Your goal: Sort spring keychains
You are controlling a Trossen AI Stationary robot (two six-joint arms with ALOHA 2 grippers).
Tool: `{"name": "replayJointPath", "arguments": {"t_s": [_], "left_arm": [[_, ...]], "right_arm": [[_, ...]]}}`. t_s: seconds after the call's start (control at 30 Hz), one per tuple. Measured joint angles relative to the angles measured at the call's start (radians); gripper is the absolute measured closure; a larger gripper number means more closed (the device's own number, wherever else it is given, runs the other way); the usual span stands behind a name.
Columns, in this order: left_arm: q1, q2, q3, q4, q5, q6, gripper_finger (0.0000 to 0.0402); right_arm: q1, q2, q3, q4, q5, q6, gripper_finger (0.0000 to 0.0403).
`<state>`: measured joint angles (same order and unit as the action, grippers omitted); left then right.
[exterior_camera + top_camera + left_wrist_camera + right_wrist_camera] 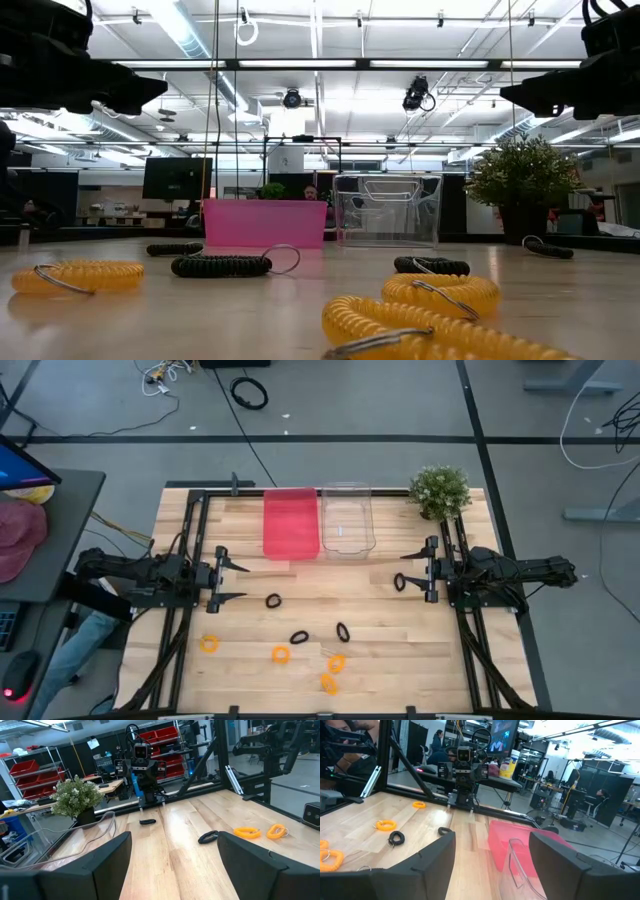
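Observation:
Four black spring keychains lie flat on the wooden table: one (273,600), one (299,637), one (343,631) and one (400,581) just by my right gripper's near finger. Four orange ones lie nearer the front: (208,644), (281,654), (336,662), (328,683). A pink bin (290,523) and a clear bin (347,520) stand side by side at the far edge. My left gripper (232,581) is open and empty above the table's left side. My right gripper (414,568) is open and empty above the right side; the two face each other.
A potted plant (440,490) stands at the far right corner beside the clear bin. Dark frame rails (190,560) run along the table's left and right sides. A large black cable coil (249,393) lies on the floor beyond the table.

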<state>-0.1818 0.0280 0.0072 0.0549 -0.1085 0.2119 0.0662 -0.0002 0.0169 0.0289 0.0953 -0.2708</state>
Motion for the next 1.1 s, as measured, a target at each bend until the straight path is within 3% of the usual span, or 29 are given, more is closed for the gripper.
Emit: {"name": "replayJointPath", "arguments": {"t_s": [1.1], "left_arm": [[0.0, 0.0, 0.0, 0.0, 0.0, 0.0, 0.0103]], "right_arm": [[0.0, 0.0, 0.0, 0.0, 0.0, -0.051, 0.0146]]}}
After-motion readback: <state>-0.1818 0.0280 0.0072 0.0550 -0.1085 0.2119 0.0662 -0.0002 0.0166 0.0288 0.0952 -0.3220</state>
